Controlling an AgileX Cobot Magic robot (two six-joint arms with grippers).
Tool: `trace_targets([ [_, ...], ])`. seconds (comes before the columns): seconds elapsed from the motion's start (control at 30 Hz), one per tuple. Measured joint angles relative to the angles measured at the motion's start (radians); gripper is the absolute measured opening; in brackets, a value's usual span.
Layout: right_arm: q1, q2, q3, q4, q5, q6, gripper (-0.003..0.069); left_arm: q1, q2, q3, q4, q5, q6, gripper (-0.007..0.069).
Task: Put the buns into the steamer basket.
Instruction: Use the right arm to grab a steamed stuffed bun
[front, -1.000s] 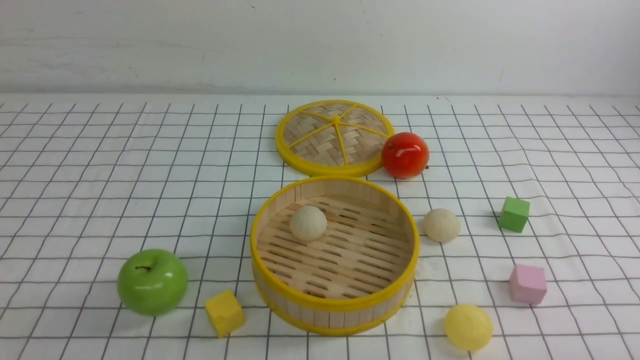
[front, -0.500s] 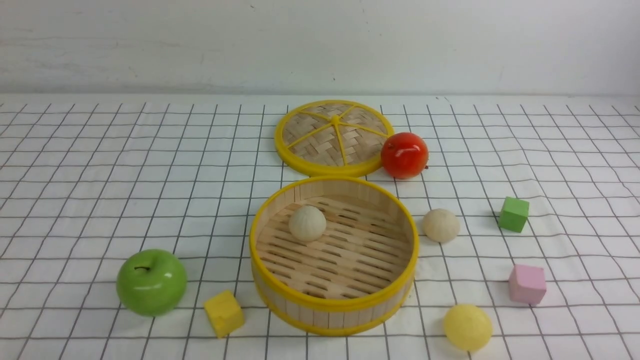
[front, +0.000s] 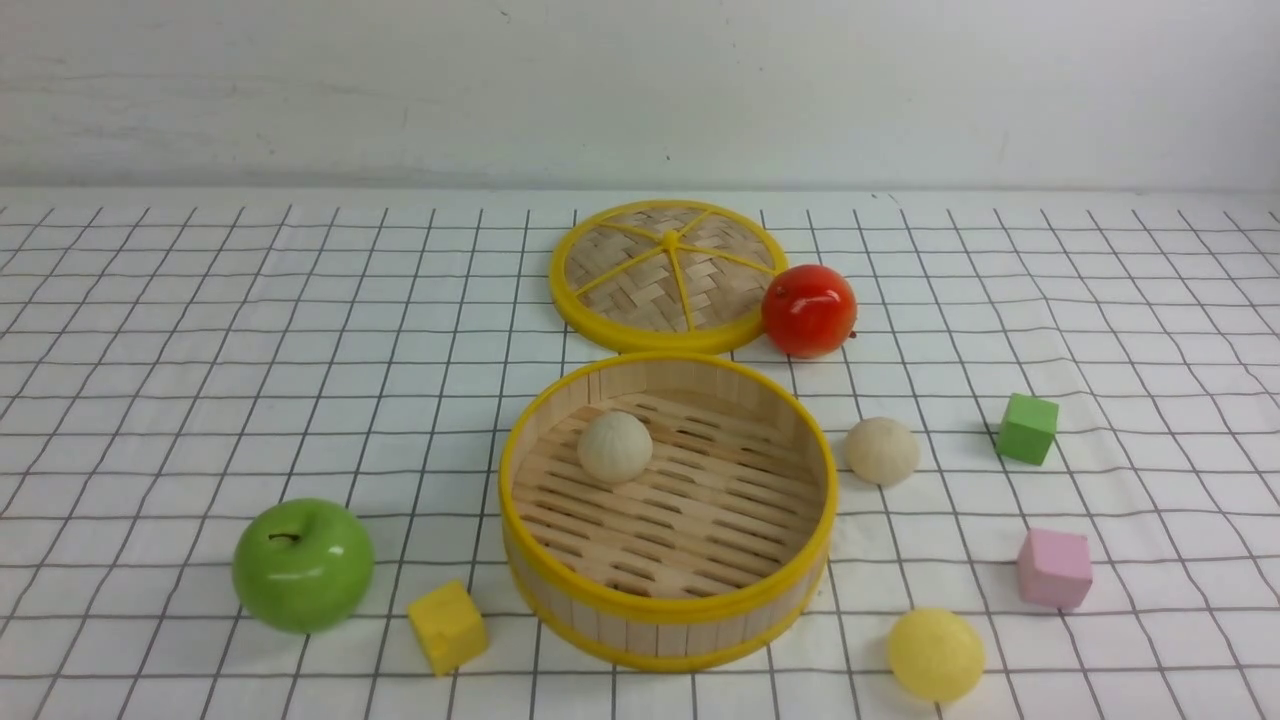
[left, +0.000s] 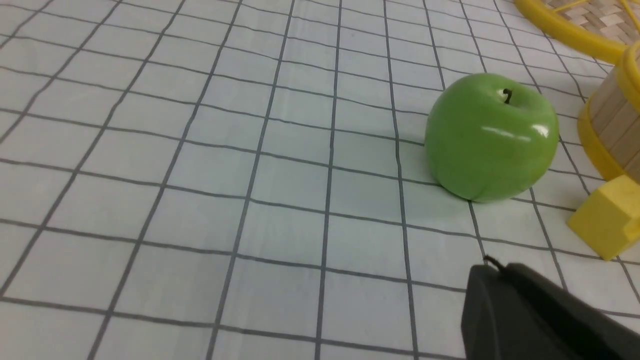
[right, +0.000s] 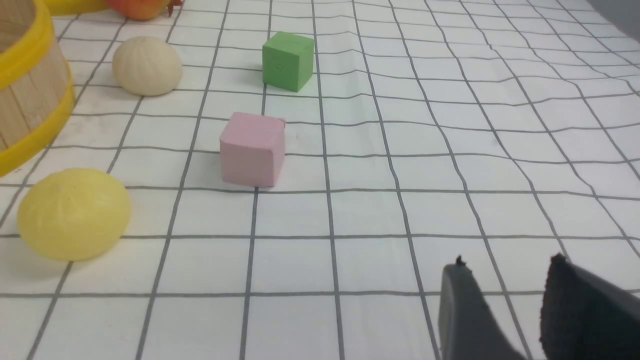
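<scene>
There are three buns: an off-white bun (front: 615, 447), a second off-white bun (front: 881, 451) and a yellow bun (front: 936, 654). One basket (front: 660, 630). One lid (front: 667, 275). Two fruits: a green apple (front: 303, 565), a red fruit (front: 809, 310). Three cubes: yellow cube (front: 447, 627), green cube (front: 1027, 428), pink cube (front: 1055, 568).

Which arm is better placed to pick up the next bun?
Likely right. Both remaining buns, the off-white bun and the yellow bun, lie on the steamer basket's right side, and the right gripper is open facing them. The left gripper is shut near the green apple.
</scene>
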Motion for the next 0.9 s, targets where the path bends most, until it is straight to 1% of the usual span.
trace_targets([
  [0.9, 0.000, 0.000, 0.000, -0.002, 0.000, 0.000, 0.0241, 0.000, 0.000, 0.000, 0.000, 0.000, 0.000, -0.0002],
])
